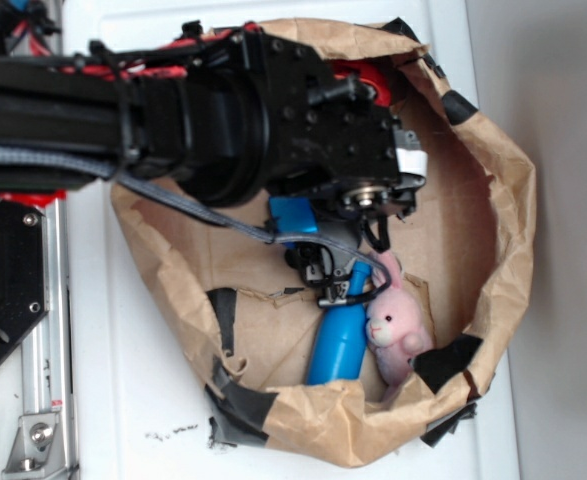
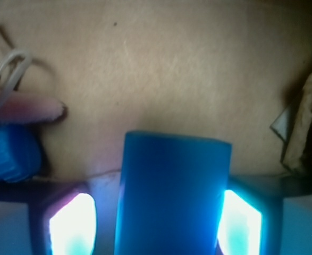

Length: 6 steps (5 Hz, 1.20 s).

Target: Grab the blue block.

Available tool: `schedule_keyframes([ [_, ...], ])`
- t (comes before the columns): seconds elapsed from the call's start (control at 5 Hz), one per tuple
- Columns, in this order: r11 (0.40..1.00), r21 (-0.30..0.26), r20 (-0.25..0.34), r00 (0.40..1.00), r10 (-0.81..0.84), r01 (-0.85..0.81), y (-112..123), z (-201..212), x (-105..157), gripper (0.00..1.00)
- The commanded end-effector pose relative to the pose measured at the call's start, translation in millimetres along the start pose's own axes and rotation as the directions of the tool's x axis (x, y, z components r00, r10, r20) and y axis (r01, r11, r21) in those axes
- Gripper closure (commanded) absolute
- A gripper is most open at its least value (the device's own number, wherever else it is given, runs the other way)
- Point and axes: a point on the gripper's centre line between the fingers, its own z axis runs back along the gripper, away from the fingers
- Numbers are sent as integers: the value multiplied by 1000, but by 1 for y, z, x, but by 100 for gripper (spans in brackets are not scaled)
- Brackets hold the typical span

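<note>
Wrist view, from left to right: at nine o'clock lies a pink plush ear point(image 2: 25, 109), and just below it, at about eight o'clock, the blue bottle point(image 2: 9, 154) pokes in by its cap end. At six o'clock the blue block point(image 2: 171, 194) fills the lower middle of the frame, standing up between the two fingers point(image 2: 73, 226) of the gripper point(image 2: 156, 226), whose bright pads stand on either side of it, with a clear gap on the left. The claw looks still open around the block.

In the exterior view the arm point(image 1: 193, 110) reaches over the paper bag point(image 1: 493, 180). A patch of the block shows at the centre under the wrist, the bottle lies at six o'clock, and the pink bunny point(image 1: 393, 325) sits just beside it at five o'clock.

My judgement: the approach is done, but the closing is not, and the grab is not yet made. Whether the block is clear of the bag floor I cannot tell; closing the fingers on it, then a lift to prove the hold, is what remains.
</note>
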Motion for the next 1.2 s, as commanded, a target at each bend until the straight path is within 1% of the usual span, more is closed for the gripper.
schedule_keyframes([
  [0.0, 1000, -1, -25, 999, 21, -21, 10, 15, -17, 100],
  [0.2, 998, 23, -9, 999, 51, -51, 16, 43, -21, 100],
  [0.4, 996, 60, 1, 997, 72, -72, 16, 86, -24, 100],
  [0.6, 994, 55, 18, 996, 91, -91, 4, 136, -29, 100],
  [0.8, 995, 41, 9, 996, 93, -93, -7, 169, -32, 100],
  [1.0, 994, 57, 36, 995, 93, -95, -11, 174, -35, 100],
])
